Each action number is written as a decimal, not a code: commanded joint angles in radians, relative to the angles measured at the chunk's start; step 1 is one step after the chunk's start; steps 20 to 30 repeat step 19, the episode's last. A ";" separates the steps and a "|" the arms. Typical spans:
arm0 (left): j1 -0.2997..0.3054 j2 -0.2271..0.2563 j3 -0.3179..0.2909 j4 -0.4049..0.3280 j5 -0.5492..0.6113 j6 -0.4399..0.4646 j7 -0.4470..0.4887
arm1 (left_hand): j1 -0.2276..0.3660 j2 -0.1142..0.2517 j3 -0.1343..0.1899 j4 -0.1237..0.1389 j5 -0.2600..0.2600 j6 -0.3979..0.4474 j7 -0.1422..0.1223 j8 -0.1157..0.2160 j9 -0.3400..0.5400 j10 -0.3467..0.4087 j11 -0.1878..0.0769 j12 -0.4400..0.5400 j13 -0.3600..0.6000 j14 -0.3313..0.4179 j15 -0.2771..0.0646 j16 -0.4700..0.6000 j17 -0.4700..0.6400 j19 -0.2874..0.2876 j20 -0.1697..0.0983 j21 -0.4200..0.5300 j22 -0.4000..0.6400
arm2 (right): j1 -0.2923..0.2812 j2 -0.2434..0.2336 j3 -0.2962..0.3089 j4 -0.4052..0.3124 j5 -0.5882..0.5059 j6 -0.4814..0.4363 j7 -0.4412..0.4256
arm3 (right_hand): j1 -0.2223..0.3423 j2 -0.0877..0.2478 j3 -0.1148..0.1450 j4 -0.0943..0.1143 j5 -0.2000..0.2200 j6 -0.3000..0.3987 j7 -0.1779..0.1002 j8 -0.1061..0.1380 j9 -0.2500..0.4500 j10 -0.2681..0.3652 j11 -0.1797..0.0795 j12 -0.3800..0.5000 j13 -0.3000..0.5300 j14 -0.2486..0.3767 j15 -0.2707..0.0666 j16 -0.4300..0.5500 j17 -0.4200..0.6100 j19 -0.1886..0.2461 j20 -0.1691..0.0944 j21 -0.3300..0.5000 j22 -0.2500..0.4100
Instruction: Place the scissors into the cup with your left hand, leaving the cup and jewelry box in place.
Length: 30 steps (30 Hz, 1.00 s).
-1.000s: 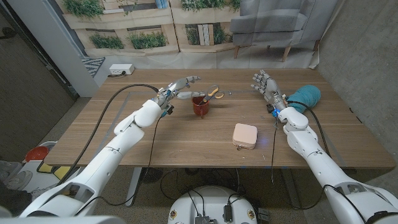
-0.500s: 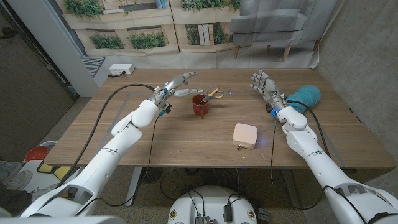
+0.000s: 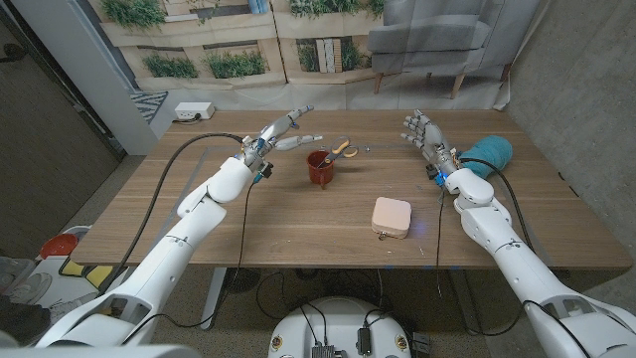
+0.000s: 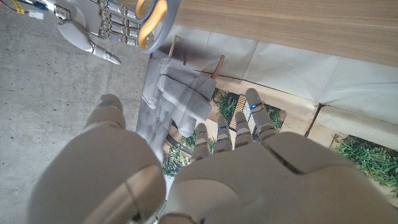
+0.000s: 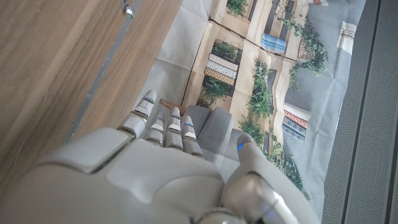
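While scissors [image 3: 340, 149] sit in red cup [image 3: 320, 167], handles up over rim, left hand [image 3: 279, 133] hovers just beside cup, fingers spread wide, holding nothing.
Right hand [image 3: 424, 135] raised near far right of table [image 3: 298, 224], fingers apart, nothing in it, teal cloth [image 3: 489, 153] by its wrist; pink jewelry box [image 3: 392, 217] sits nearer robot, well apart from cup.
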 commanded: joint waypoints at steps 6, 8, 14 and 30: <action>-0.078 -0.014 -0.005 0.128 -0.042 -0.117 -0.010 | -0.014 0.008 -0.004 0.002 0.009 -0.016 -0.002 0.005 -0.007 -0.036 0.006 -0.004 -0.010 -0.029 0.013 -0.016 -0.018 -0.432 0.007 -0.021 0.003 | -0.036 -0.024 -0.021 -0.092 -0.041 -0.077 -0.084 | -0.006 -0.003 -0.001 -0.004 0.003 0.000 0.001 0.005 0.003 0.009 0.002 -0.001 0.002 0.006 -0.001 0.001 0.002 0.008 -0.001 0.000 0.005; -0.097 -0.016 -0.003 0.164 -0.054 -0.148 -0.015 | -0.015 0.009 -0.004 0.002 0.009 -0.017 0.000 0.005 -0.008 -0.036 0.006 -0.003 -0.011 -0.030 0.013 -0.017 -0.019 -0.433 0.007 -0.023 0.003 | -0.049 -0.021 -0.025 -0.118 -0.053 -0.093 -0.113 | -0.007 -0.003 -0.002 -0.004 0.003 0.000 0.001 0.005 0.003 0.009 0.002 -0.001 0.002 0.006 -0.001 0.001 0.002 0.008 -0.001 0.000 0.005; -0.143 -0.022 0.005 0.259 -0.086 -0.218 -0.040 | -0.017 0.012 -0.005 0.002 0.009 -0.016 0.003 0.008 -0.010 -0.037 0.012 -0.001 -0.014 -0.032 0.014 -0.018 -0.024 -0.435 0.007 -0.029 0.004 | -0.084 -0.014 -0.037 -0.194 -0.083 -0.132 -0.188 | -0.007 -0.005 -0.002 -0.004 0.003 0.000 -0.001 0.005 0.003 0.008 0.002 -0.001 0.002 0.005 -0.001 0.001 0.002 0.008 -0.001 0.000 0.005; -0.150 -0.020 0.006 0.277 -0.084 -0.231 -0.049 | -0.020 0.019 -0.005 0.002 0.010 -0.029 0.006 0.006 -0.013 -0.061 0.023 -0.005 -0.021 -0.043 0.019 -0.023 -0.036 -0.440 0.007 -0.042 0.004 | -0.106 -0.015 -0.036 -0.229 -0.089 -0.138 -0.218 | -0.008 -0.005 -0.003 -0.004 0.003 0.000 -0.002 0.004 0.003 0.008 0.002 -0.001 0.002 0.005 0.000 0.001 0.002 0.008 0.000 0.001 0.005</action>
